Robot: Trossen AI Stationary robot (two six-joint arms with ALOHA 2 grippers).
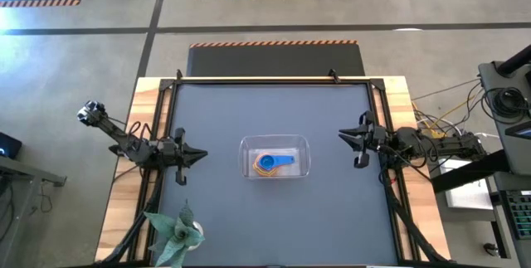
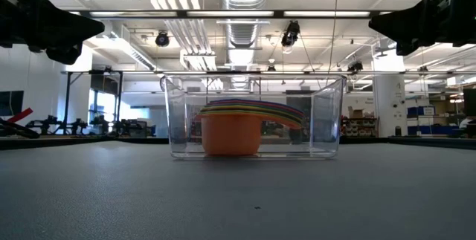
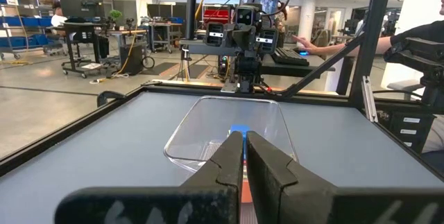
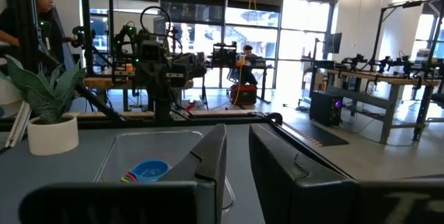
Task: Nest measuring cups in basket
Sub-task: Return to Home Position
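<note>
Cups (image 1: 267,163) nested in basket (image 1: 304,145); left gripper (image 1: 202,156) closed, right gripper (image 1: 343,136) slightly apart, both well clear, so bumping it looks unlikely.

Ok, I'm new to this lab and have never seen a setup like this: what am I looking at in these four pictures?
It is a robot with two dark arms at a grey table. One picture looks straight down from above, one looks level across the tabletop, and two come from cameras on the arms' wrists, looking past their own dark fingers. In the middle stands a clear basket holding a nested stack of coloured measuring cups, blue on top, orange at the bottom. A potted plant stands at the table's edge near the left arm. The left gripper is left of the basket, fingers together; the right gripper is right of it, fingers slightly apart. Neither holds anything.
</note>
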